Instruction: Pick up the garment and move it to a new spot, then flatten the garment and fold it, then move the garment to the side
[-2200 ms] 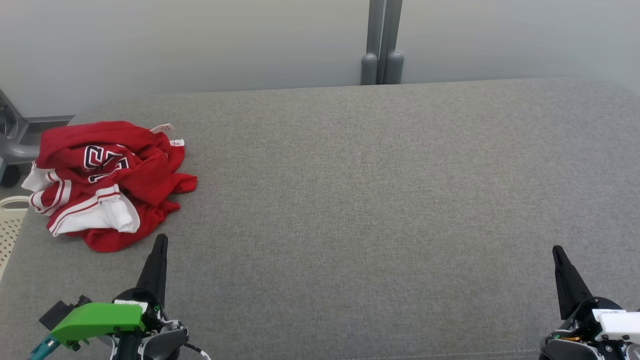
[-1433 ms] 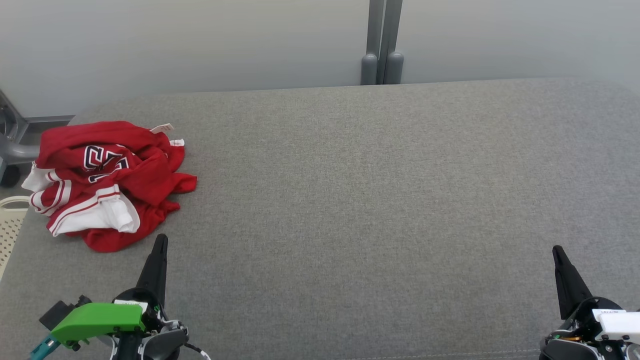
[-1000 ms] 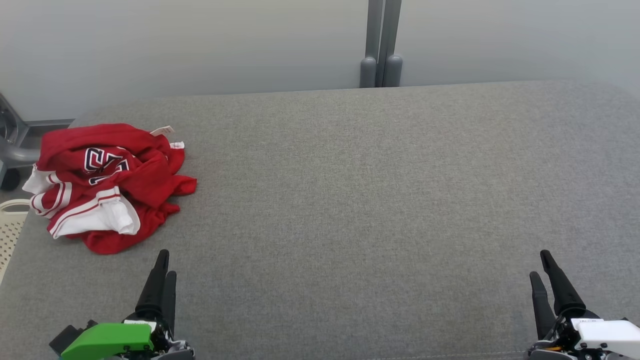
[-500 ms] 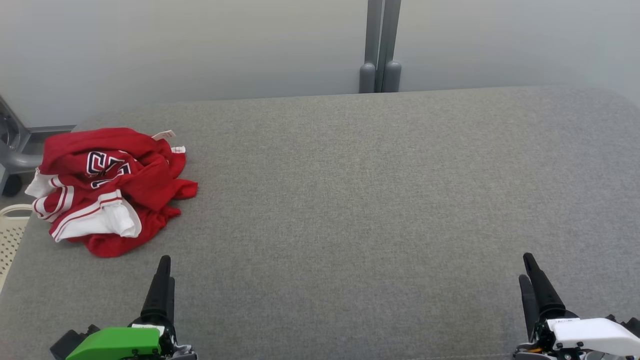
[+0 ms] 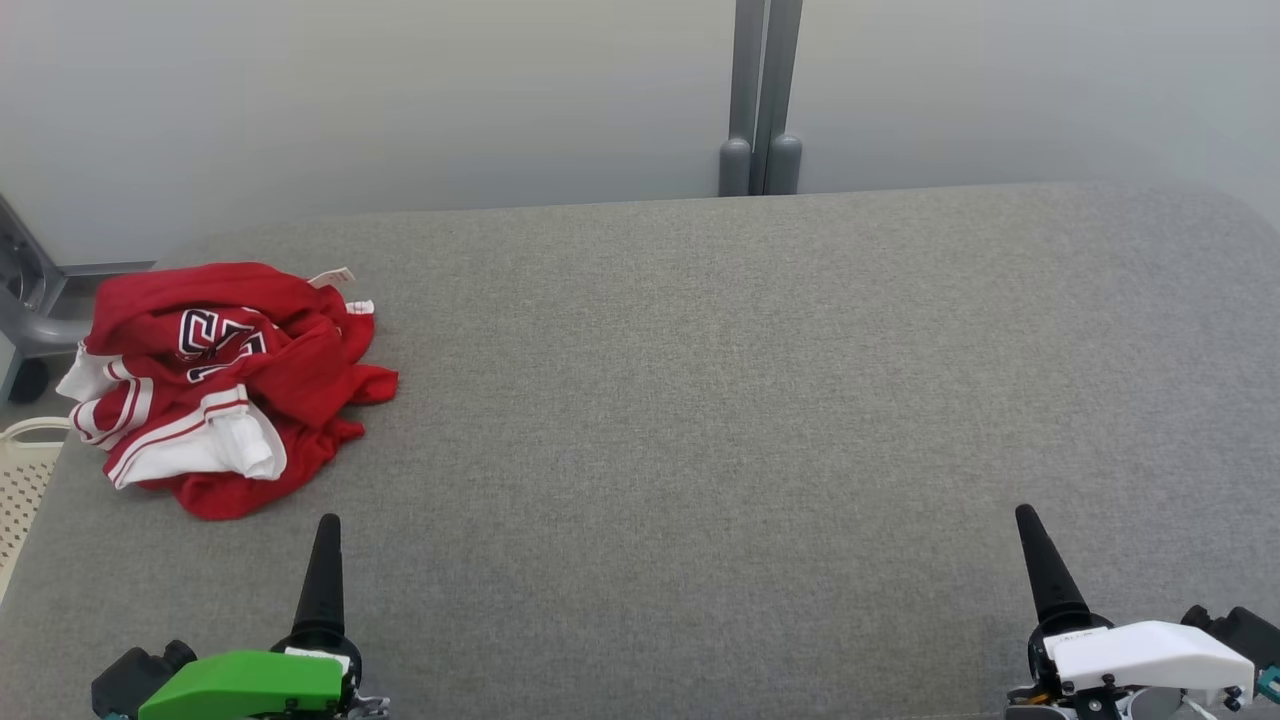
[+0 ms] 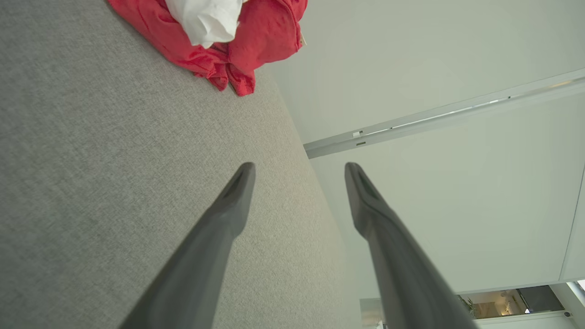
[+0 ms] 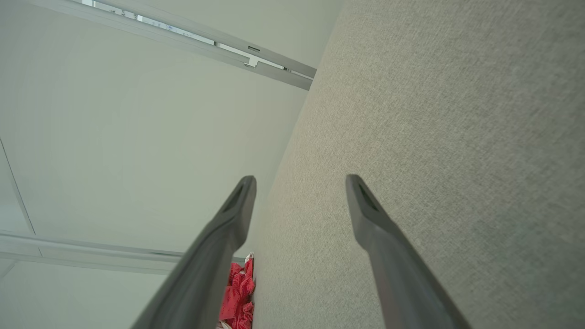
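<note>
Just opened the left jaws: shut a second ago, now spread wide in the left wrist view, fingers (image 6: pixel 228 219) well apart with nothing between. Right jaws equally wide and empty, fingers (image 7: pixel 228 228) above bare bench (image 5: pixel 700 450). Both wrists rolled edge-on to the head and the right one moved inward over the bench, so just one dark finger each from above. Head tilted too, which puts the whole scene lower in that view; no move of the cloth itself.

Probably a readying for the first pick; nothing of the task done yet.

Ahead and slightly left of the left jaws, across a strip of bare bench: the garment (image 5: pixel 225 385), a crumpled red heap with white striped trim, untouched, at the bench's far left and well apart from the right jaws. Nothing lying in the path to it.

Close to the left edge, though, so a push instead of a pinch could slide it off toward the basket (image 5: pixel 22 470) beside the bench. Farther back, a grey frame (image 5: pixel 30 330) on a wheel, then the post (image 5: pixel 758 110) against the wall (image 5: pixel 400 100).
</note>
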{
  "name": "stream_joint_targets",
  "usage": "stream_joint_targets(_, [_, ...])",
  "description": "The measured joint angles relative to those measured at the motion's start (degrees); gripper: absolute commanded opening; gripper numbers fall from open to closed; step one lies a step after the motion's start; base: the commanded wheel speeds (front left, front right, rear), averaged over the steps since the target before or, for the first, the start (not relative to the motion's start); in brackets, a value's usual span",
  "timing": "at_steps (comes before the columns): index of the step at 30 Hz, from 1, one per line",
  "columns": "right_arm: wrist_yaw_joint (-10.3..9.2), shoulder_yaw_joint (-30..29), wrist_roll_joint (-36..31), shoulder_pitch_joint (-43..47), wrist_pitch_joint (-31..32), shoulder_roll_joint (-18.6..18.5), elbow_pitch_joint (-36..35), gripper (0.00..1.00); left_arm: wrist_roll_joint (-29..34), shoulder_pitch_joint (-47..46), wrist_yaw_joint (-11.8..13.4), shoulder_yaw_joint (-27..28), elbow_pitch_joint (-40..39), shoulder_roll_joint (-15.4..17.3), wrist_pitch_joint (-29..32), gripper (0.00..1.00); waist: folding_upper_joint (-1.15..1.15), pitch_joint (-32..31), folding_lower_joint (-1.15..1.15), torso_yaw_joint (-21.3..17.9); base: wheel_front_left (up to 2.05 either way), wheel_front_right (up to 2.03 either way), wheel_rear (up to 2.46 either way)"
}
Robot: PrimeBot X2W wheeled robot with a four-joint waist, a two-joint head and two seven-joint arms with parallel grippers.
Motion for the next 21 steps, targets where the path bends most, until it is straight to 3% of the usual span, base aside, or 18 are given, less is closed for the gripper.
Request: stream_joint_targets(21, [0.00,1.08,-26.65,-4.25,-2.02,-0.24,6.50,1.00,20.81,-0.27,3.30,-4.00,1.54,1.54,-3.87,1.00,0.00,-1.50,0.00,0.07,0.00,0.00,0.00])
